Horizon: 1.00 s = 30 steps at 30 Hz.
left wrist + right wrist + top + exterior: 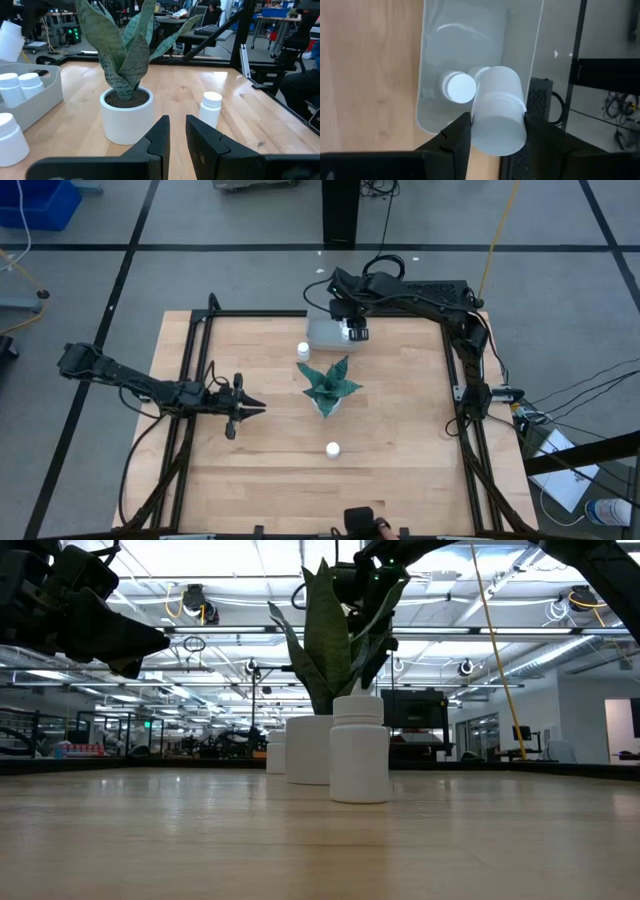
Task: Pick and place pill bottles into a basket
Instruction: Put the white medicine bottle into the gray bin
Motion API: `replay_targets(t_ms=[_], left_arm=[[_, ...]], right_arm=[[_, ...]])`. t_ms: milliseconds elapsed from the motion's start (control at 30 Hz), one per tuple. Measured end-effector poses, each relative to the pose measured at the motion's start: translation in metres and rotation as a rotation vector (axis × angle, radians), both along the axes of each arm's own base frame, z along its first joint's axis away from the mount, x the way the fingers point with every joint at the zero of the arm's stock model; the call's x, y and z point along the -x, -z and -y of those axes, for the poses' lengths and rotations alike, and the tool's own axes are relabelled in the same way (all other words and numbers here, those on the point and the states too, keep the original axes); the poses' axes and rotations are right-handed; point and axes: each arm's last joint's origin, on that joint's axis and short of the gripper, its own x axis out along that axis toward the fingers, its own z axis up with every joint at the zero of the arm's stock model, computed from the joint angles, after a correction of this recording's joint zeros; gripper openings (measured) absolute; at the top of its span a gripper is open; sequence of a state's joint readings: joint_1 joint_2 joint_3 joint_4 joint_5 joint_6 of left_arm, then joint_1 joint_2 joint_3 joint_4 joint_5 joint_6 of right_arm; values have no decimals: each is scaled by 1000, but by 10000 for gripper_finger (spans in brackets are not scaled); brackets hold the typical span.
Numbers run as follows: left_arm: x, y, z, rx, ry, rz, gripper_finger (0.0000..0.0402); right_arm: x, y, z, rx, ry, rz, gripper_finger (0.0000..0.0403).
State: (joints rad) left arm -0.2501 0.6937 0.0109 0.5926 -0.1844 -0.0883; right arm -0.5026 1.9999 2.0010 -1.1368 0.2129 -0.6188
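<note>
A bottle (497, 112) is clamped between the fingers of the right gripper (356, 332) and held above the basket (322, 336) at the far edge of the table (400, 460). Two bottles are seen already inside the basket, one cap (460, 86) showing plainly. The bottles are judged light, rigid and smooth-walled, so slipping is likely under a loose pinch; the cylinder body below the cap is judged the best place to be gripped, across its width. The basket's low wall leaves little to be cleared on the way in.

Two bottles are left on the table: one (303, 351) just near-left of the basket, one (332, 448) near the front, well apart. The plant (328, 386) stands between them and its leaves should be avoided. The left gripper (254, 406) waits at the left, its fingers nearly closed on nothing, with open wood all round.
</note>
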Motion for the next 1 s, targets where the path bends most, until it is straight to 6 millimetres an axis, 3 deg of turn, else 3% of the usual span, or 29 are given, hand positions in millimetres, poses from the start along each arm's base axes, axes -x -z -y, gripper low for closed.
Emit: replay_targets(t_ms=[400, 800, 1000], left_arm=[[0, -1, 0, -4, 0, 10, 67], [0, -1, 0, -13, -3, 11, 67], [0, -1, 0, -26, -7, 12, 67]], right_arm=[[4, 3, 0, -51, 33, -16, 147], [10, 43, 4, -87, 35, -87, 148], [13, 53, 8, -88, 30, -97, 147]])
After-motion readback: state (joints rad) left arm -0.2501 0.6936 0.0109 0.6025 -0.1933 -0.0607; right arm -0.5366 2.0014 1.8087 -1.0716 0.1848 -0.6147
